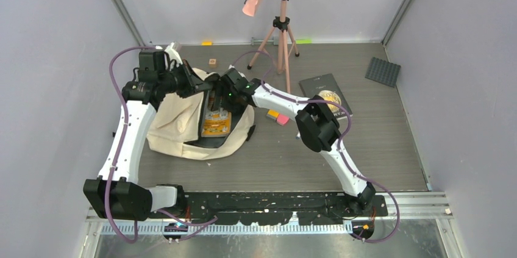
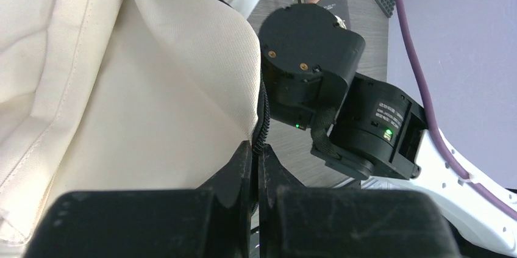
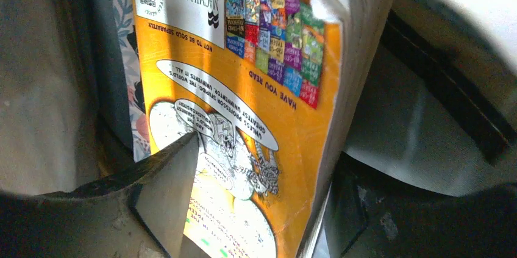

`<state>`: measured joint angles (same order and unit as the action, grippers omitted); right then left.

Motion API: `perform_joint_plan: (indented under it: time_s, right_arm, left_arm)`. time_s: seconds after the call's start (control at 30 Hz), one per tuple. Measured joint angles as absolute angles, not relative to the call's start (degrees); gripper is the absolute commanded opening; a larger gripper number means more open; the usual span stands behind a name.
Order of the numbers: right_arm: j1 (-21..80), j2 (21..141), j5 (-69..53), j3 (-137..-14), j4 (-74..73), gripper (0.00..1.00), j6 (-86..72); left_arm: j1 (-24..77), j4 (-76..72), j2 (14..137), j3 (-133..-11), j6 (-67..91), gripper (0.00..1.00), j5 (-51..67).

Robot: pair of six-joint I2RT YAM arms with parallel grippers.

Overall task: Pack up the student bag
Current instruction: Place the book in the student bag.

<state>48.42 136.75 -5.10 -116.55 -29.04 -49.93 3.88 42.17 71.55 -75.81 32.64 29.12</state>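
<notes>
The student bag [image 1: 177, 124], cream canvas with a black zip, lies at left-centre with its mouth open. My left gripper [image 1: 198, 85] is shut on the bag's zip edge [image 2: 263, 118] and holds the canvas flap [image 2: 152, 87] up. My right gripper [image 1: 221, 96] reaches into the opening. In the right wrist view an orange paperback [image 3: 244, 57] stands between its fingers [image 3: 164, 197], and the jaws are spread much wider than the book's thickness. My right gripper [image 3: 268, 160] is surrounded by the bag's dark lining [image 3: 420, 130]. From above, the orange book [image 1: 216, 122] shows inside the bag.
A dark book [image 1: 326, 90] lies on the table to the right of the bag, with yellow and pink blocks [image 1: 277, 117] beside it. A pink tripod [image 1: 281, 32] stands at the back. A grey studded plate [image 1: 383, 71] sits far right, and a small wooden cube [image 1: 213, 62] behind the bag.
</notes>
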Motion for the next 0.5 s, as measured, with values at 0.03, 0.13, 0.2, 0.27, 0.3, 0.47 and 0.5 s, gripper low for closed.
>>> perform_joint_plan:
  time_s: [0.03,0.13,0.2,0.27,0.3,0.47,0.5]
  right_arm:
    - [48.4,136.0,-4.4,-115.4,-28.6,0.74,-49.6]
    - [48.4,132.5,-2.1,-110.9,-28.6,0.74,-48.2]
    - [48.4,130.7,-0.7,-109.1,-29.6,0.73,-47.0]
    - [48.3,129.4,0.3,-108.0,-30.8,0.70,-46.2]
    - [48.2,128.9,0.4,-107.6,-31.3,0.69,-46.0]
    - [47.5,128.6,-1.1,-106.9,-31.5,0.70,-45.8]
    - [47.5,128.6,-1.7,-106.9,-31.4,0.71,-45.8]
  left_arm:
    - [3.9,42.2,71.5,-75.8,32.6,0.00,29.1]
    - [3.9,42.2,71.5,-75.8,32.6,0.00,29.1]
    - [3.9,42.2,71.5,-75.8,32.6,0.00,29.1]
    - [3.9,42.2,71.4,-75.8,32.6,0.00,29.1]
    - [3.9,42.2,71.3,-75.8,32.7,0.00,29.2]
    - [3.9,42.2,71.3,-75.8,32.6,0.00,29.2]
    - [3.9,42.2,71.3,-75.8,32.6,0.00,29.2]
